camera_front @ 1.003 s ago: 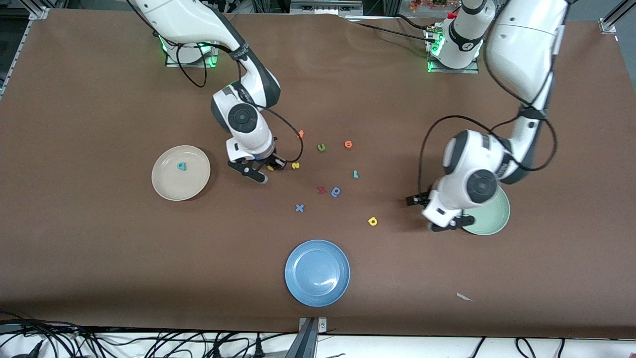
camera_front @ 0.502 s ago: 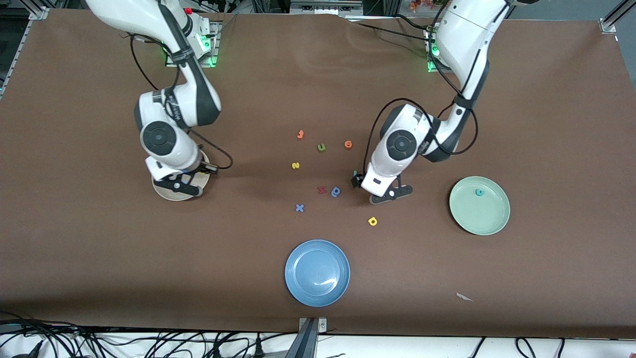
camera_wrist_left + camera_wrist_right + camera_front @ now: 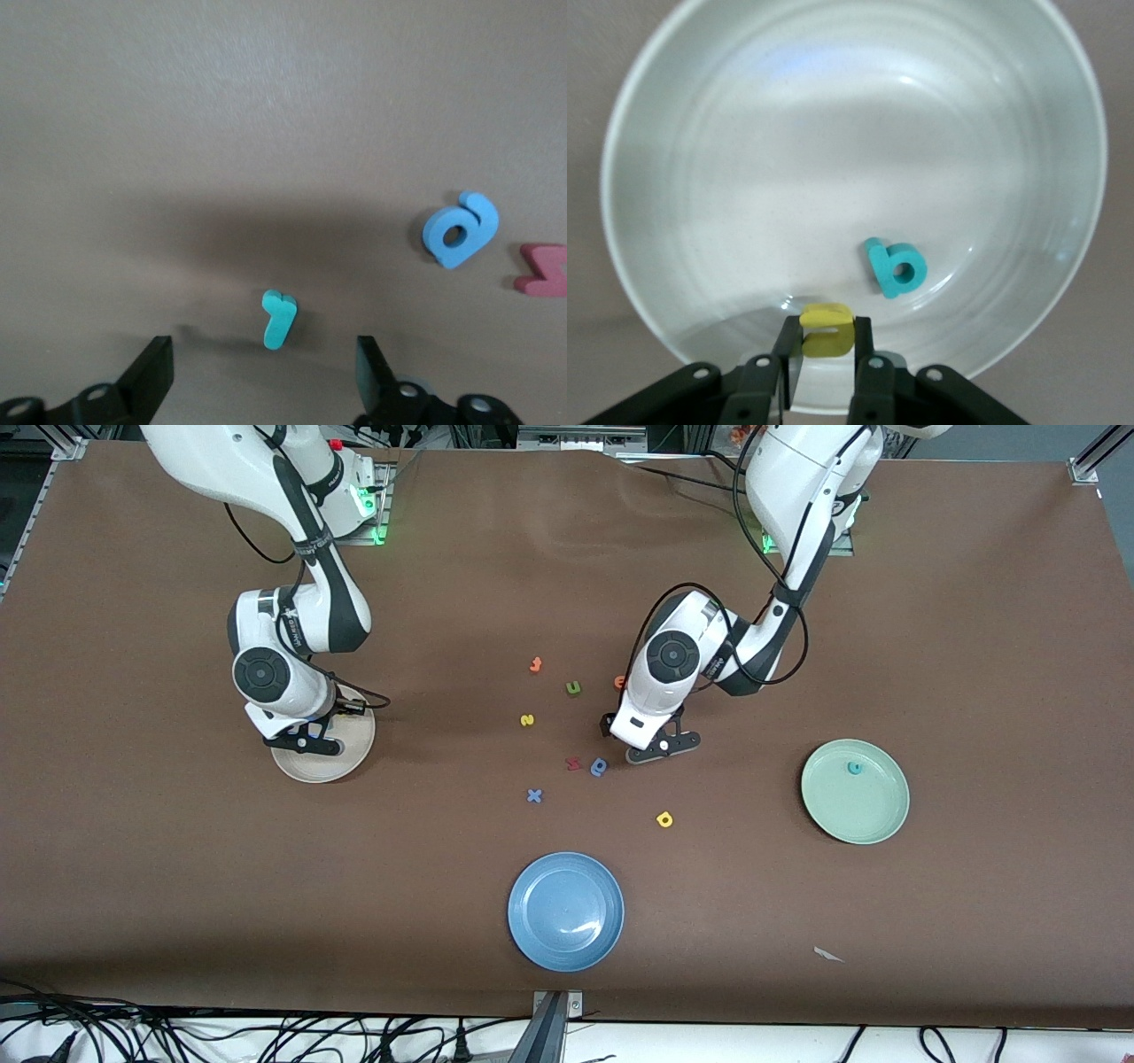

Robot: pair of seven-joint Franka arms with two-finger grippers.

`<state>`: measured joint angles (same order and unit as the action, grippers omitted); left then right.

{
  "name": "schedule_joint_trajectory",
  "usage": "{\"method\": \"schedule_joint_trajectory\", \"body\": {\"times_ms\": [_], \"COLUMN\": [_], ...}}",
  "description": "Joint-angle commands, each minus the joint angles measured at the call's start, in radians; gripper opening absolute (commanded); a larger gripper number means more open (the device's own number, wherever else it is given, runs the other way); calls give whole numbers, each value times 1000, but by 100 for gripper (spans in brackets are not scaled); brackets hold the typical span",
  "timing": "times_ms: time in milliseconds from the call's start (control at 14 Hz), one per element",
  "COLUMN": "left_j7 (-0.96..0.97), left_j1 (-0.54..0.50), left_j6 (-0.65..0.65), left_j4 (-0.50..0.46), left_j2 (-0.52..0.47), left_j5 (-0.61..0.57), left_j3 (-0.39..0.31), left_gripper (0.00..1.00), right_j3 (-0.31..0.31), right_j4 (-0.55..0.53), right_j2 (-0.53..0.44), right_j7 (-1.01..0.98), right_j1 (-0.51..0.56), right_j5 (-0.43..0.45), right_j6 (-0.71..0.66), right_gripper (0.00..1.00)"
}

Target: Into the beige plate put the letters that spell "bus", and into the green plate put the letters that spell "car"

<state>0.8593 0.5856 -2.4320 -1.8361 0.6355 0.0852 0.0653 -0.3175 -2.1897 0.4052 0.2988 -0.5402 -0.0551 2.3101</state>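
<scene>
My right gripper point(image 3: 306, 741) hangs over the beige plate point(image 3: 351, 757), shut on the yellow "u" point(image 3: 828, 340). In the right wrist view the fingers point(image 3: 863, 341) pinch that letter low over the plate point(image 3: 833, 133), where the teal "b" point(image 3: 897, 268) lies. My left gripper point(image 3: 656, 749) stands open low over the table's middle. The thin teal "r" point(image 3: 279, 320) lies on the table between its fingers point(image 3: 155, 367); the front view hides it. The green plate point(image 3: 864, 815) holds the teal "c" point(image 3: 854, 767). The yellow "s" point(image 3: 527, 720) and yellow "a" point(image 3: 664, 819) lie loose.
A blue plate point(image 3: 565, 911) sits near the front edge. A green "u" point(image 3: 573, 687), orange letters point(image 3: 535, 664), a red letter point(image 3: 573, 763), a blue round letter point(image 3: 599, 766) and a blue "x" point(image 3: 533, 795) are scattered mid-table. A paper scrap point(image 3: 828, 954) lies toward the left arm's end.
The right arm carried the yellow "u" from mid-table to over the beige plate. The left arm left the green plate, with the "c" now in it, and came down over the "r".
</scene>
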Motion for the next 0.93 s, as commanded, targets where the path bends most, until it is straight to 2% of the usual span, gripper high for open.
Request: {"method": "schedule_joint_trajectory", "body": {"times_ms": [0,72,215,287,430,573,717,860], "left_j7": [9,6,4,4,9,17,24,24], "left_j1": [14,14,14,16,16,17,17,16], "left_j6": [-16,-15,-15,-16,-15,-15,-15,-15], "left_j4": [0,1,6,6,12,14,15,18], "left_j2": [1,1,10,19,21,23,23,23], "left_j5": [-8,-10,-24,-24,-28,-27,-28,-28], "left_j3": [-13,-13,-13,-15,-13,-13,-13,-13], "left_gripper": [83,82,76,73,67,57,44,30], "right_j3": [3,6,41,81,132,191,198,198], "right_j4": [2,25,141,189,258,303,344,366], "right_j2": [-19,-32,-48,-45,-28,-2,33,76], "right_j7": [-33,-29,60,122,228,354,468,601], "right_j1": [-4,-6,-10,-14,-14,-17,-39,-105], "right_j5": [-22,-22,-23,-23,-44,-138,-152,-151], "right_j6": [8,-4,-125,-165,-175,-166,-163,-108], "right_gripper": [81,90,92,92,94,93,92,92]}}
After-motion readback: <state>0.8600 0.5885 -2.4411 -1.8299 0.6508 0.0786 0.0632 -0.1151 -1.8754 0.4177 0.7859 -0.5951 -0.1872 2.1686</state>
